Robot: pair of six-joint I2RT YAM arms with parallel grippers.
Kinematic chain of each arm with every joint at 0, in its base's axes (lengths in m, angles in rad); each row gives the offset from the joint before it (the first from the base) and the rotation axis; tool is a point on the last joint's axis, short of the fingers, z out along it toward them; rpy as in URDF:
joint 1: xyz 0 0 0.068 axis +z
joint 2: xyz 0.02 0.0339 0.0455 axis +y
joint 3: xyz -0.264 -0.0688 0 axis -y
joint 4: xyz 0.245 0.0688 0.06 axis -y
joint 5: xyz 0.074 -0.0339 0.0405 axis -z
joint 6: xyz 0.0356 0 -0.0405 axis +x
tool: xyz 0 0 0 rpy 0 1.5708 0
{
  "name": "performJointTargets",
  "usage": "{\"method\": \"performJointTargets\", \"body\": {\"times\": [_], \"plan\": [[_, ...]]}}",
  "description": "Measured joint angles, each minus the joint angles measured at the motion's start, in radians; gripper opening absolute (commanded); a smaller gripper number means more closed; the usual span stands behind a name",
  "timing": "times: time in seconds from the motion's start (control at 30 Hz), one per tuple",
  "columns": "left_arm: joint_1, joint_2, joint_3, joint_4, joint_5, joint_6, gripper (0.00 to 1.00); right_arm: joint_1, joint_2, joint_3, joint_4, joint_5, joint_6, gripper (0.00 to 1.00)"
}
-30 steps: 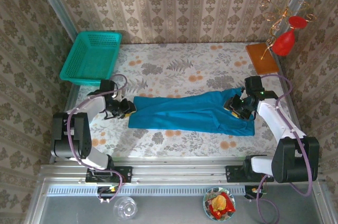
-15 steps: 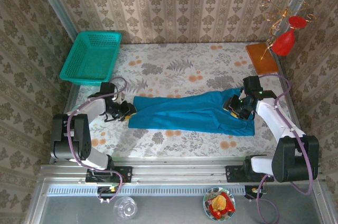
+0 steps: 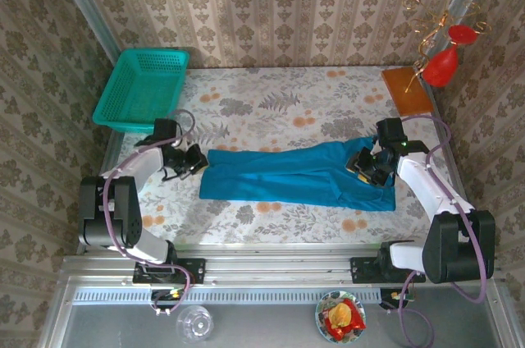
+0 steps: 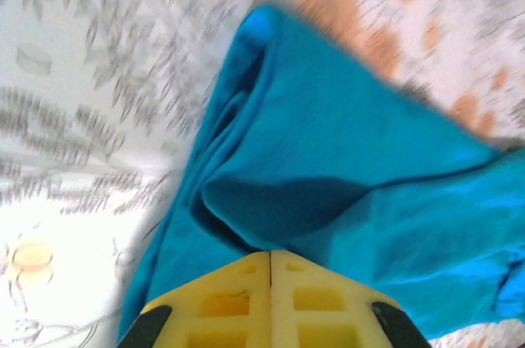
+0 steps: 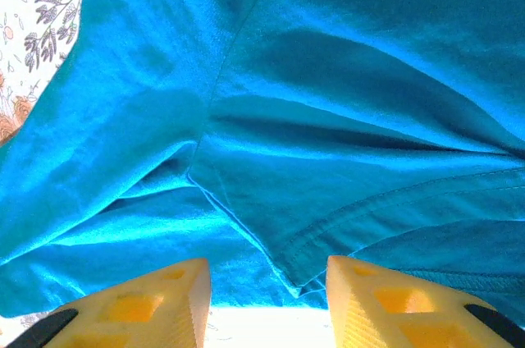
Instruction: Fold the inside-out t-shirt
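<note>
The left arm [image 3: 135, 169] is stretched low toward the left end of the inside-out t-shirt [image 3: 295, 177], which is laid flat across the table [image 3: 271, 102]. The left gripper [image 4: 271, 259] is pressed together, possibly on cloth. The right gripper [image 5: 267, 303] is held with its jaws apart over the right end.

T-shirt [image 3: 287, 176] on table [image 3: 271, 93], basket [image 3: 141, 89] behind-left

No text, label, brand mark or number can be read in any view. The inside-out t-shirt [image 3: 295, 174] shows plain blue cloth with no legible tag, the teal basket [image 3: 141, 89] at ten o'clock on the table bears no readable marking, and the red and yellow thing [image 3: 343, 319] at six o'clock is too small to make out any print
</note>
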Motion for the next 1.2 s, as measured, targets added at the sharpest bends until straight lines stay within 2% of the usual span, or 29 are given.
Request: {"method": "performJointTargets", "body": {"times": [0.23,0.4,0.7,0.87,1.03,1.13,1.2], "plan": [[-0.032,0.155,0.307,-0.033,-0.019,0.071,0.0,0.004,0.011,0.0,0.006,0.0,0.003,0.43],[-0.047,0.254,0.462,-0.071,-0.018,0.133,0.0,0.009,0.014,0.0,0.008,0.0,0.004,0.43],[-0.064,0.302,0.539,-0.088,0.08,0.192,0.0,0.023,0.014,-0.01,0.023,-0.006,0.004,0.4],[-0.066,0.302,0.539,-0.076,0.103,0.191,0.0,0.161,0.025,-0.01,0.101,-0.033,0.013,0.32],[-0.064,0.299,0.538,-0.052,0.08,0.179,0.0,0.397,0.109,-0.002,0.263,-0.026,0.056,0.13],[-0.063,0.273,0.512,-0.018,0.072,0.166,0.0,0.534,0.206,0.039,0.37,0.031,0.077,0.01],[-0.063,0.244,0.484,0.004,0.072,0.156,0.0,0.618,0.269,0.074,0.433,0.093,0.082,0.0]]}}
